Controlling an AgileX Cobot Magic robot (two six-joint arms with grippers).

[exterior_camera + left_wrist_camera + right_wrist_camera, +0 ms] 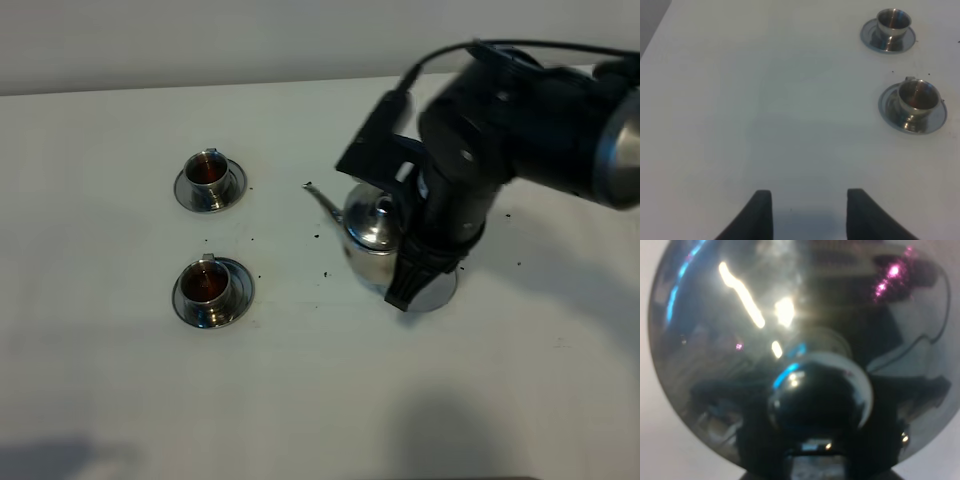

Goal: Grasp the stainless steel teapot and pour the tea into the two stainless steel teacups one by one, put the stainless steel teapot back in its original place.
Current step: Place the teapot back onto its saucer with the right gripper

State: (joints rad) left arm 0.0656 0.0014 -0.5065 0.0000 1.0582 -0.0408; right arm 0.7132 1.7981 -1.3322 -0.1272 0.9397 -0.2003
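Observation:
The stainless steel teapot (pixel 368 238) is held upright above the white table, right of centre, with its spout aimed left at the cups. My right gripper (pixel 405 290) reaches down at its handle side and is shut on the handle. The right wrist view is filled by the domed lid (pixel 765 315) and its knob (pixel 817 395). The two stainless steel teacups (pixel 208 172) (pixel 207 285) sit on saucers at the left, each holding reddish tea. My left gripper (pixel 810 212) hovers open over bare table, well away from the cups (pixel 893 22) (pixel 916 97).
Dark tea specks (pixel 325 272) lie scattered on the table between the teapot and the cups. The right arm (pixel 540 130) stretches in from the right edge above the table. A wall edge runs along the back.

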